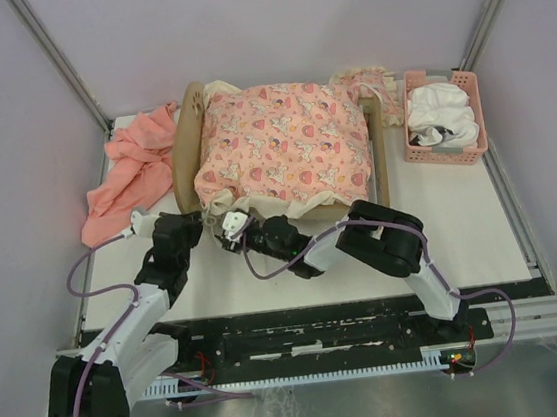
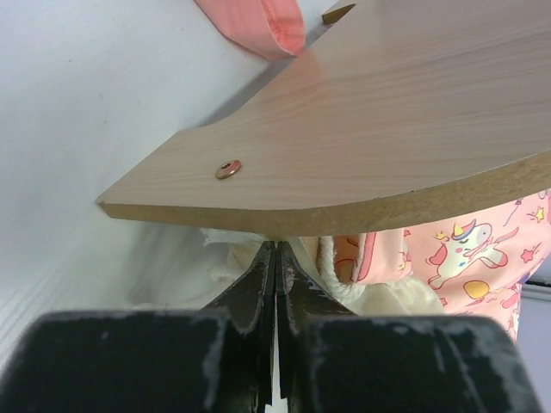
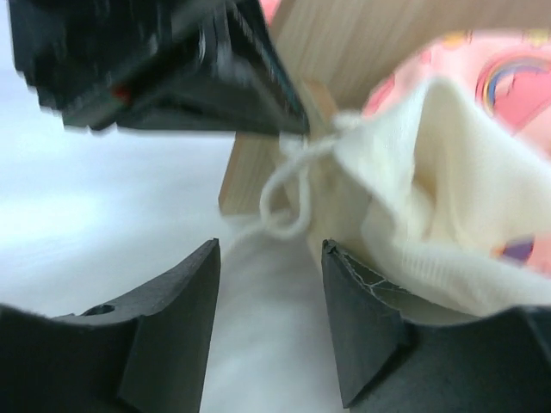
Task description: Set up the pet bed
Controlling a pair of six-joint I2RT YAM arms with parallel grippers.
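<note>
Tightly closed L jaws by bed

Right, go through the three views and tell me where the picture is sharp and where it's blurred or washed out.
Top external: evenly lit and sharp, no glare. Left wrist: the pet bed shows crisp wood grain, while the left gripper is dark and soft up close. Right wrist: soft except for the right gripper's own fingers, with the cream cloth out of focus and the table washed white.
</note>
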